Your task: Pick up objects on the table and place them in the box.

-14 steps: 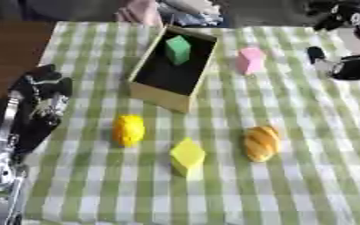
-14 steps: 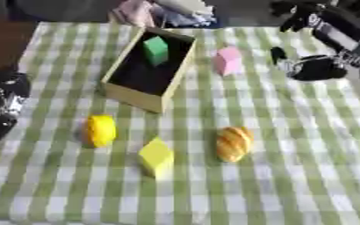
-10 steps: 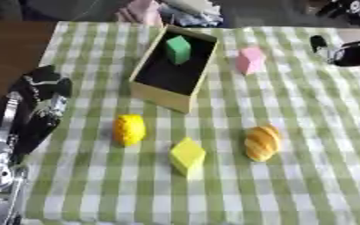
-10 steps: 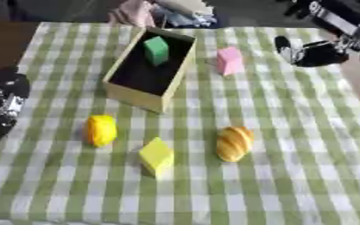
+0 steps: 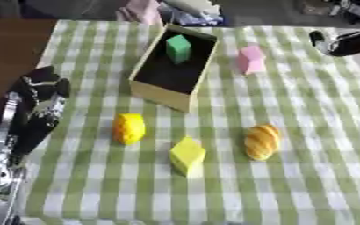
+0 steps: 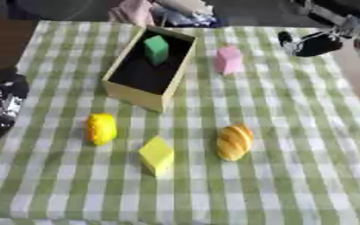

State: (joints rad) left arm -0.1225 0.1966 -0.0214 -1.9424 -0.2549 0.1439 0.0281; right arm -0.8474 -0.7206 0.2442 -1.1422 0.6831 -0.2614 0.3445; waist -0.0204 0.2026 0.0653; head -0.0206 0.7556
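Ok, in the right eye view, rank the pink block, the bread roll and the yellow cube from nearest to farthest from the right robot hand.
From the right robot hand, top right:
1. Pink block, just left of the hand, beside the box.
2. Bread roll, down the table, right of middle.
3. Yellow cube, lowest, left of the roll.

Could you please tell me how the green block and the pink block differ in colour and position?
The green block lies inside the box, at its far end; the pink block stands outside on the checked tablecloth, to the box's right. One is green, the other pale pink. Both are small blocky shapes, and neither is touched by a hand.
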